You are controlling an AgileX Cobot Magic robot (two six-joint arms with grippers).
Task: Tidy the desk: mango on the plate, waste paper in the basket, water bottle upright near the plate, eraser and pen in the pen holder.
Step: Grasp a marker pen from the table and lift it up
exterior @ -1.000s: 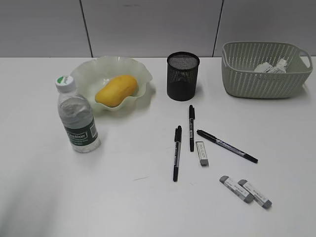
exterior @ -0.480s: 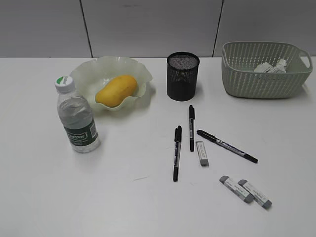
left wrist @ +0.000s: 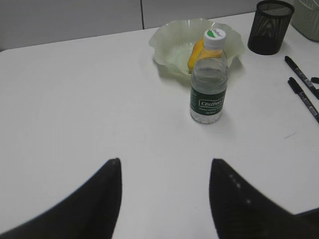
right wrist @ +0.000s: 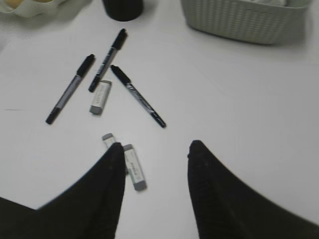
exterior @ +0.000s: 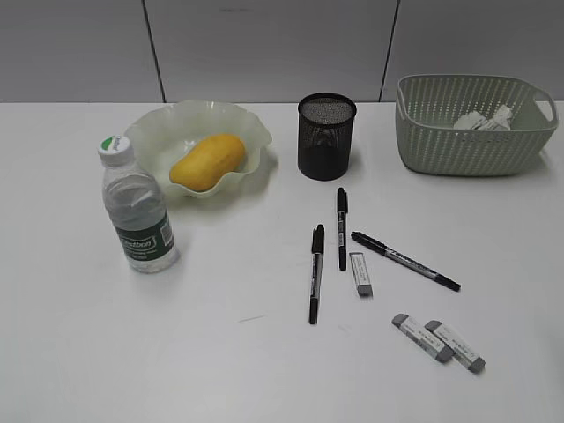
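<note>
The mango (exterior: 207,161) lies in the pale green plate (exterior: 247,123). The water bottle (exterior: 137,211) stands upright in front of the plate; it also shows in the left wrist view (left wrist: 209,82). Waste paper (exterior: 482,119) lies in the basket (exterior: 467,150). The pen holder (exterior: 325,137) stands mid-desk. Three black pens (exterior: 315,271) (exterior: 341,226) (exterior: 405,261) and three erasers (exterior: 360,273) (exterior: 421,337) (exterior: 455,345) lie on the desk (exterior: 264,352). My left gripper (left wrist: 164,164) is open over bare desk, short of the bottle. My right gripper (right wrist: 155,147) is open, its left finger over an eraser (right wrist: 134,167).
A grey panelled wall runs behind the desk's far edge. In the right wrist view the pens (right wrist: 135,94) and one eraser (right wrist: 99,97) lie ahead of the fingers, with the basket (right wrist: 239,20) at the far right.
</note>
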